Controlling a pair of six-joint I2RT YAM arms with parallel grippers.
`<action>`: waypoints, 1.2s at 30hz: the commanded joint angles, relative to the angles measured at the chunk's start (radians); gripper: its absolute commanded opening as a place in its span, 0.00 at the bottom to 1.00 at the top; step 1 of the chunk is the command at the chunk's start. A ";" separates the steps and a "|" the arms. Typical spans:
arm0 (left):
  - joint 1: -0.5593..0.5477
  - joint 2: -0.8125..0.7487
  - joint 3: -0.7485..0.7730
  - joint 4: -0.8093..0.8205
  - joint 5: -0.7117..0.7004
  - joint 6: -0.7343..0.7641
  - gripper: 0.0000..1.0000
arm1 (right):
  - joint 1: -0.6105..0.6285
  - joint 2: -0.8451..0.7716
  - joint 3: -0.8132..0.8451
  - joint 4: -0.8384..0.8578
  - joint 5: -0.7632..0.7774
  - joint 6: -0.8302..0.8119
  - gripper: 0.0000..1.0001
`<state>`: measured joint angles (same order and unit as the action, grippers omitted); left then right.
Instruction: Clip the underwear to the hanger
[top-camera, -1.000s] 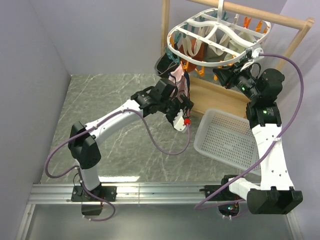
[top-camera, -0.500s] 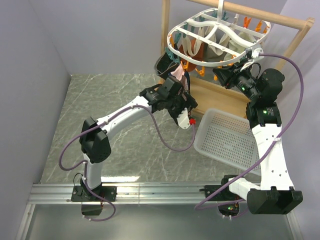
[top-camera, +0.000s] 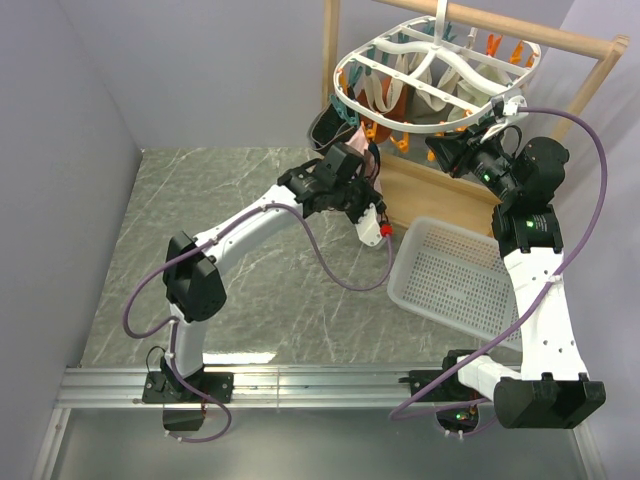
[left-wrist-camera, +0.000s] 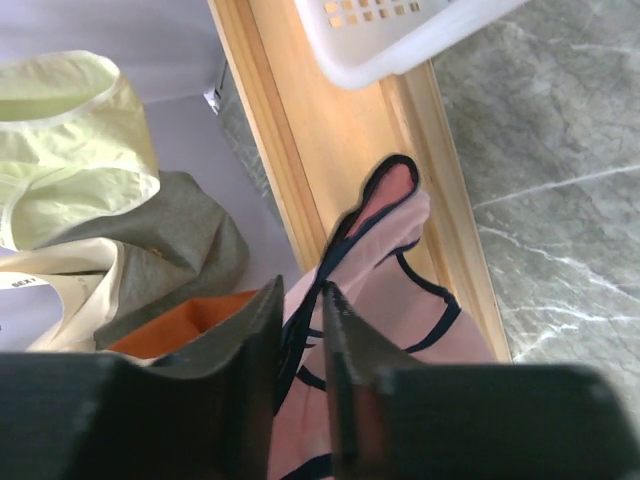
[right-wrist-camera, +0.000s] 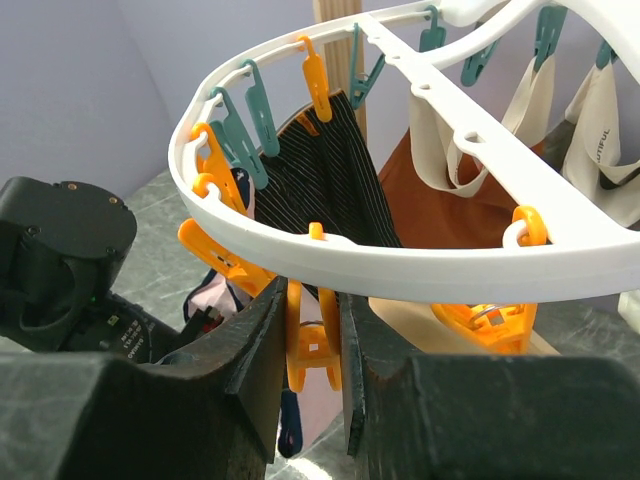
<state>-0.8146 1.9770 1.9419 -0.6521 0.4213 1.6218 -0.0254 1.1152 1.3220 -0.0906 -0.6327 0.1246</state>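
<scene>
The left gripper (left-wrist-camera: 300, 297) has moved toward the hanger (right-wrist-camera: 420, 270) and pinched shut on the pink underwear (left-wrist-camera: 392, 255); the underwear hangs just below the hanger's rim; the right gripper (right-wrist-camera: 312, 310) squeezes an orange peg (right-wrist-camera: 308, 355) on that rim.

At far right the hanger (top-camera: 440, 70) hung from the rack (top-camera: 590, 55), underwear (left-wrist-camera: 390, 250) below its left rim, pinched in the left gripper (left-wrist-camera: 300, 300), basket (top-camera: 450, 285) on the table (top-camera: 250, 180) nearer and rightward, right gripper (right-wrist-camera: 312, 300) around a peg (right-wrist-camera: 308, 350) under the hanger's near rim
</scene>
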 joint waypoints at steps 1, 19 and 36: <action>0.000 0.011 0.049 -0.033 0.022 0.042 0.25 | 0.007 -0.011 0.011 0.034 -0.005 -0.002 0.00; -0.024 0.060 0.089 -0.119 -0.105 0.164 0.44 | 0.007 -0.008 0.006 0.046 -0.004 0.001 0.00; -0.021 0.135 0.348 -0.218 0.034 -0.267 0.00 | 0.007 -0.009 0.005 0.058 -0.009 0.010 0.00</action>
<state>-0.8379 2.1338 2.2322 -0.8211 0.3676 1.5139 -0.0254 1.1152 1.3212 -0.0841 -0.6331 0.1257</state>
